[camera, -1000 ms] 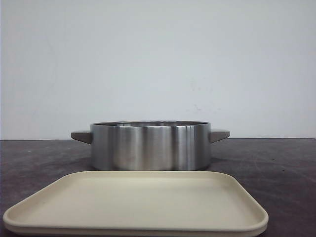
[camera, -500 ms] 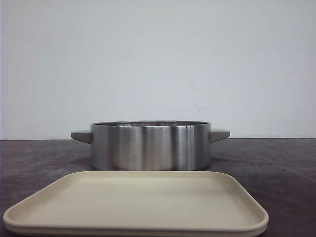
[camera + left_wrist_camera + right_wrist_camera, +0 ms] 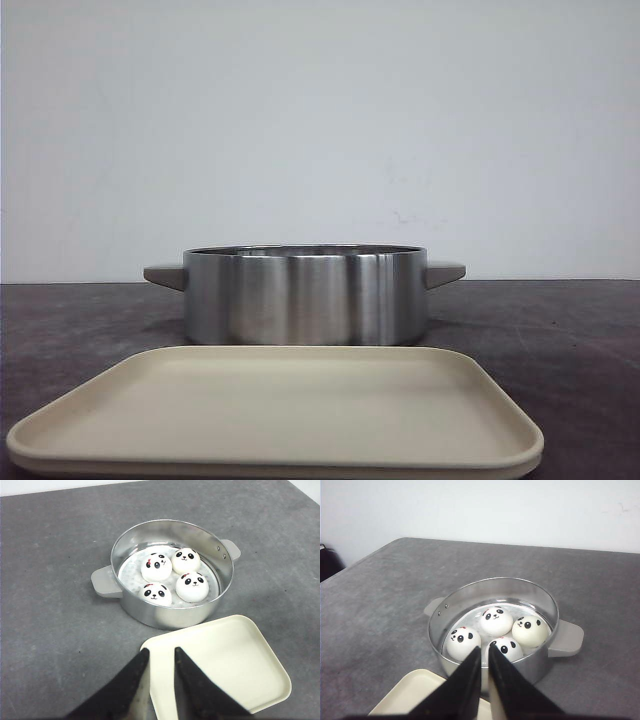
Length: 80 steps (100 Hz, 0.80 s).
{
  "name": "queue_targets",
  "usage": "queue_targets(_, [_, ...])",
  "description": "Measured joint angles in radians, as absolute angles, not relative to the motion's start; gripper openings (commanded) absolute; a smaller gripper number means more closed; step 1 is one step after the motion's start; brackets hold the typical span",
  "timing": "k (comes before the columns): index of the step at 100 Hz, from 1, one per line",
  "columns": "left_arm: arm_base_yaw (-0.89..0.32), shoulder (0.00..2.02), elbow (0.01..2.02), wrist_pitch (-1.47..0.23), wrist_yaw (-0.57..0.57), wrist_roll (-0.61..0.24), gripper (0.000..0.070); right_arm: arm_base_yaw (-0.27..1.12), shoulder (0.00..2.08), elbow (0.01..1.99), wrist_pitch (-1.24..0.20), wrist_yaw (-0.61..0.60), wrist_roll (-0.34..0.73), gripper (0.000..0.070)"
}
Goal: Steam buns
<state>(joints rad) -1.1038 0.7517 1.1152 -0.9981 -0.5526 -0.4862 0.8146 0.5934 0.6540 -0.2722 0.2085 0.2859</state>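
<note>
Four white panda-faced buns lie inside the steel steamer pot point(image 3: 167, 616): in the left wrist view they are at the back left point(image 3: 156, 567), back right point(image 3: 186, 560), front right point(image 3: 192, 586) and front left point(image 3: 155, 593). The right wrist view shows them too point(image 3: 496, 620). In the front view the pot point(image 3: 305, 297) hides them. My left gripper point(image 3: 161, 650) hovers over a corner of the cream tray point(image 3: 225, 660), slightly open and empty. My right gripper point(image 3: 484, 648) hangs above the pot's near rim, its fingers almost together and empty.
The cream tray point(image 3: 280, 410) lies empty in front of the pot, close to its wall. The pot has two grey side handles point(image 3: 165, 275). The dark grey tabletop point(image 3: 50, 605) runs back to a white wall.
</note>
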Motion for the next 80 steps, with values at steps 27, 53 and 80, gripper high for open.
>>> queue_targets(27, [-1.104, 0.752, 1.115, -0.998, -0.553, -0.486, 0.0058, 0.815, 0.593, 0.654, -0.272, 0.208, 0.286, 0.0016])
queue_targets(53, [-1.104, 0.751, 1.115, -0.998, -0.553, -0.486, 0.0057, 0.815, 0.593, 0.654, -0.272, 0.208, 0.286, 0.0016])
queue_targets(80, [-1.104, 0.751, 1.115, -0.998, -0.553, -0.486, 0.0058, 0.714, 0.437, 0.609, -0.277, 0.306, 0.288, 0.0016])
